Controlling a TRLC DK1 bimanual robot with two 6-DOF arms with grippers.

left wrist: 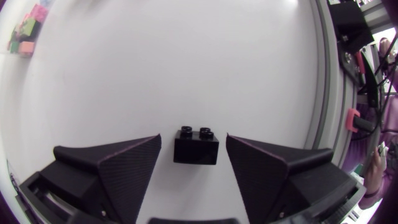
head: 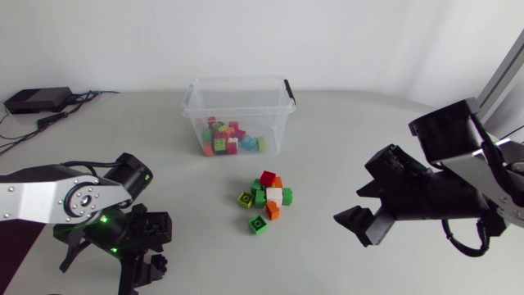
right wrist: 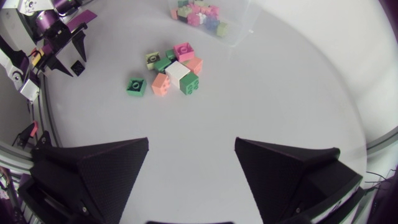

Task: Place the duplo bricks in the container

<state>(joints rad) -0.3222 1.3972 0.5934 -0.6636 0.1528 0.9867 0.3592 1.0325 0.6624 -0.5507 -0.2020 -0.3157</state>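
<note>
A small black duplo brick [left wrist: 196,148] stands on the white table between the fingers of my left gripper [left wrist: 194,140]. A gap shows on each side of it, so the gripper is open. In the head view my left gripper [head: 146,260] points down near the table's front left corner. A loose pile of red, white, orange and green bricks [head: 267,200] lies mid-table. Behind it stands the clear container [head: 237,92] with several bricks inside. My right gripper [head: 361,223] hovers open and empty to the right of the pile [right wrist: 171,70], with the container [right wrist: 231,32] beyond.
A black box [head: 37,100] with cables lies at the back left. The table's edge [left wrist: 323,93] runs close beside my left gripper. Bare tabletop separates the pile from both grippers.
</note>
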